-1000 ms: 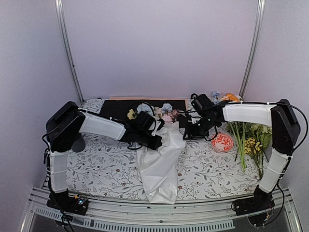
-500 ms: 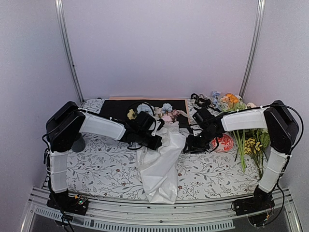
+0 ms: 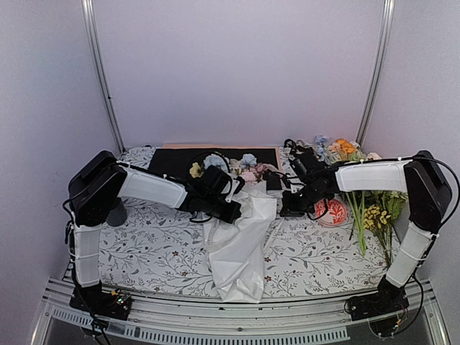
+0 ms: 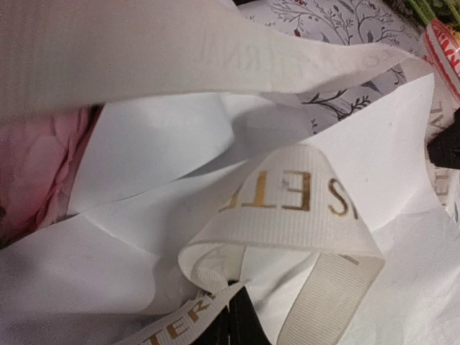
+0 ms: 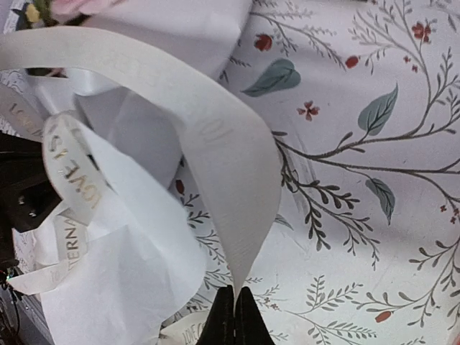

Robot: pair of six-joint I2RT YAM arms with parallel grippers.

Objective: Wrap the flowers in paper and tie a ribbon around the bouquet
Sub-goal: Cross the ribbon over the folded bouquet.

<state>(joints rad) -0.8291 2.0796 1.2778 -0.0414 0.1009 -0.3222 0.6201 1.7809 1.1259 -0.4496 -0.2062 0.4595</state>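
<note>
bouquet [image 3: 241, 248] lies mid bench [image 3: 144, 251], blooms toward the far edge, tail at the near edge. left gripper [image 4: 231, 323] jaws clamped on the ribbon [image 4: 287, 208] over the paper [image 4: 129, 280]. right gripper [image 5: 235, 316] jaws clamped on another stretch of ribbon, which arches up over the bench.

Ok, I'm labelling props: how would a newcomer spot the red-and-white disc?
On the floral tablecloth, look right of the white paper bouquet. The disc lies flat beside loose green stems, the only round, red-patterned thing there.
</note>
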